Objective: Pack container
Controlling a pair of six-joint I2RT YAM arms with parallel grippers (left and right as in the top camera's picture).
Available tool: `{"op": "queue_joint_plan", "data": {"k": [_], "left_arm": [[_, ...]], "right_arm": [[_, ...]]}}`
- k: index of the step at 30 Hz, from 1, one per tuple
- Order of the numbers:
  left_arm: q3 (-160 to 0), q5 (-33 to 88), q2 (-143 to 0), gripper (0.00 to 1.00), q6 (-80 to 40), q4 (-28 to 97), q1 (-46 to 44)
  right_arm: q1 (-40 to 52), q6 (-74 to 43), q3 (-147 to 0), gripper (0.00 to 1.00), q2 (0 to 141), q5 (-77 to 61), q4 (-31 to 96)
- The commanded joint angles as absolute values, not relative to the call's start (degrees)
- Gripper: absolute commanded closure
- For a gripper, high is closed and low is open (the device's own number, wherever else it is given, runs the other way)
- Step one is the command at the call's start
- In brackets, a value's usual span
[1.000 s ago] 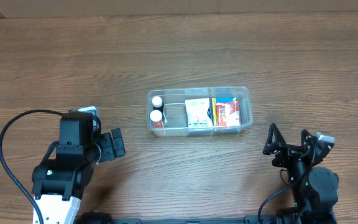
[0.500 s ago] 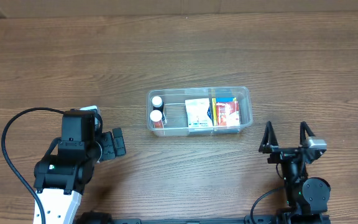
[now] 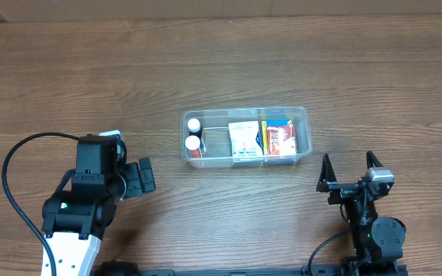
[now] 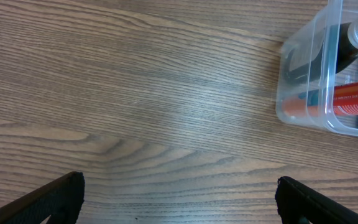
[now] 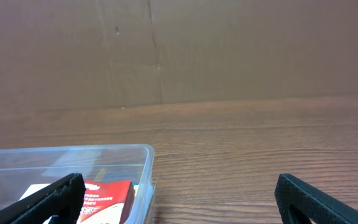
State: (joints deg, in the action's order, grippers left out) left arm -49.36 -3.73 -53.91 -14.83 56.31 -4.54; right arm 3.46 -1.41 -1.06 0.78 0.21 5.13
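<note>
The clear plastic container (image 3: 301,115) stands at the table's middle. Inside it are two white-capped bottles (image 3: 194,133) at its left end, a white and green box (image 3: 244,139) in the middle and a red box (image 3: 281,139) at its right end. My left gripper (image 3: 140,178) is open and empty, to the left of the container and a little nearer the front edge. The left wrist view shows the container's left end (image 4: 300,87) at the upper right. My right gripper (image 3: 347,176) is open and empty, to the right of the container and a little nearer the front edge. The right wrist view shows the container's rim (image 5: 73,151) and the red box (image 5: 107,196) at the lower left.
The wooden table (image 3: 221,61) bears nothing else in view. A brown cardboard wall (image 5: 179,50) stands beyond the table's far edge. A black cable (image 3: 10,192) loops at the left arm's side.
My right gripper has turned from a slanted pose to face squarely toward the table's far edge and shifted slightly left. The left arm has barely moved.
</note>
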Motion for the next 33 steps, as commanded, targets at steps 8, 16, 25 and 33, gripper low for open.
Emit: {"op": "queue_joint_plan", "data": {"k": [8,16,25,33], "left_arm": [[-48.9,-4.5,-54.0,0.0,-15.7,56.3,-4.5],[-48.9,-4.5,-54.0,0.0,-15.7,56.3,-4.5],[-48.7,-6.4,-50.8,0.0,-14.5,57.8,-4.5],[-34.5,-10.5,-33.1,0.0,-9.5,41.8,-4.5]], "right_arm": [[3.5,-0.8,-0.5,0.0,0.2,-0.1,4.8],[3.5,-0.8,-0.5,0.0,0.2,-0.1,4.8],[3.5,-0.8,-0.5,0.0,0.2,-0.1,4.8],[3.5,-0.8,-0.5,0.0,0.2,-0.1,4.8]]}}
